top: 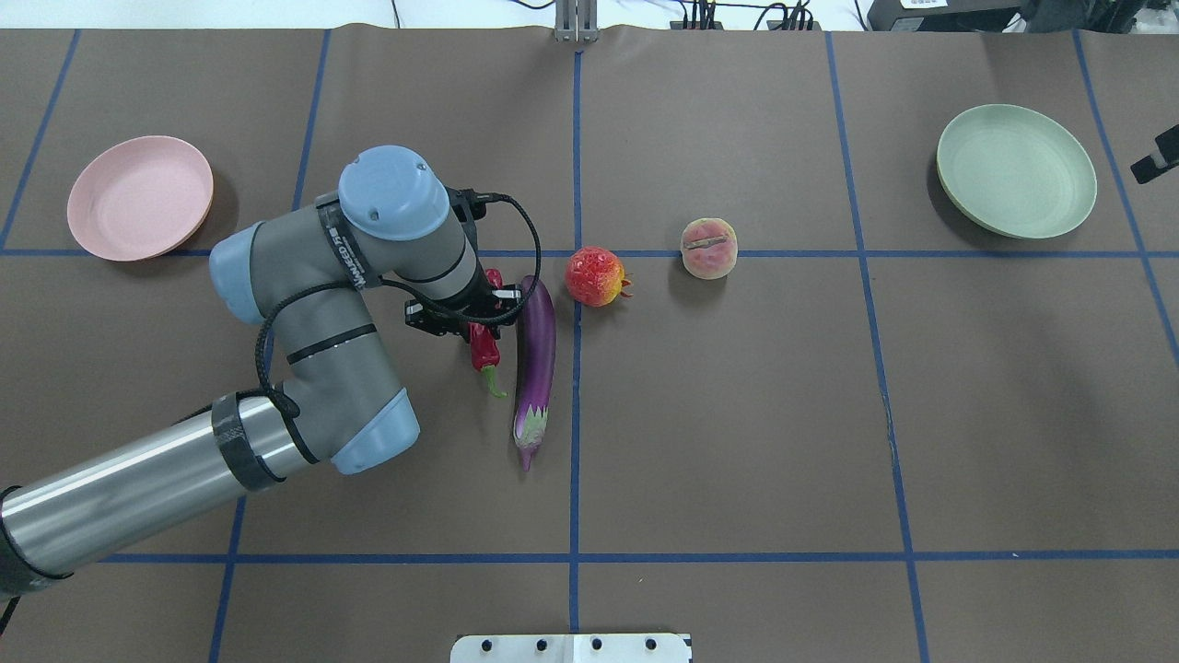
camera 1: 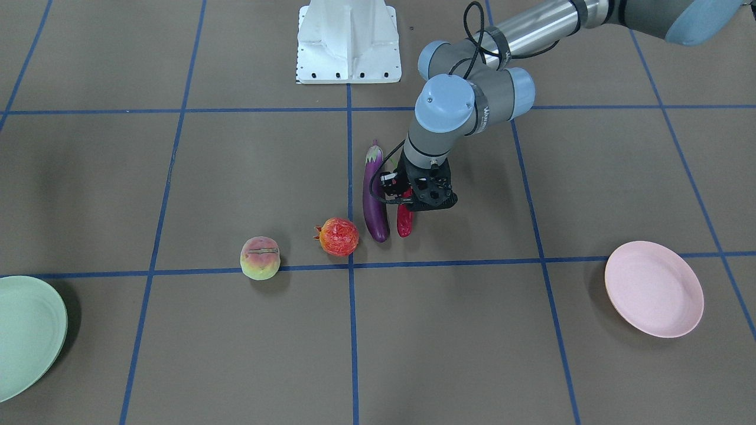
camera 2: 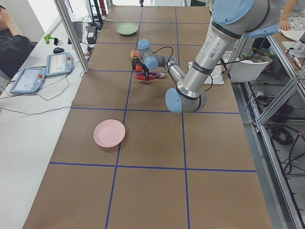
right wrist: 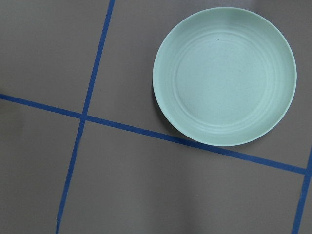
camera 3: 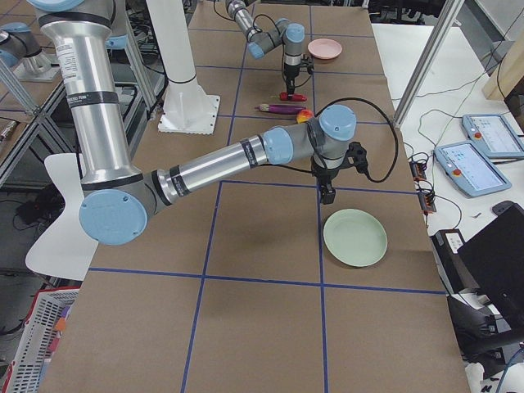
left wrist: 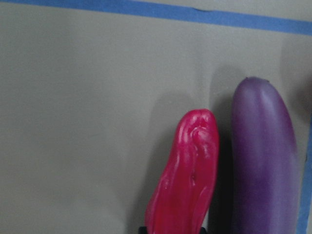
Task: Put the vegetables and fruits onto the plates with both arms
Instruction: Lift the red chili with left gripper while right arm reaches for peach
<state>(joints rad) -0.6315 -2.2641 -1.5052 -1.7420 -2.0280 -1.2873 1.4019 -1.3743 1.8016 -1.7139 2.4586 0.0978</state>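
Wrinkled red chili [left wrist: 187,175], perhaps within left hand [top: 463,320], beside glossy purple eggplant [left wrist: 263,156].

- Near arm's right gripper [camera 3: 326,194] hangs at eleven o'clock of the mint plate [camera 3: 354,238].
- Far left gripper [camera 3: 288,91] points down by the eggplant [camera 3: 280,107], with the pink plate [camera 3: 325,49] at its one o'clock.

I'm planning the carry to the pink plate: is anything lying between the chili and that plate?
Nothing visible does. No object lies on the table between the chili and the pink plate; the eggplant is on the chili's other side, away from it. Only the left arm's own links hang above.
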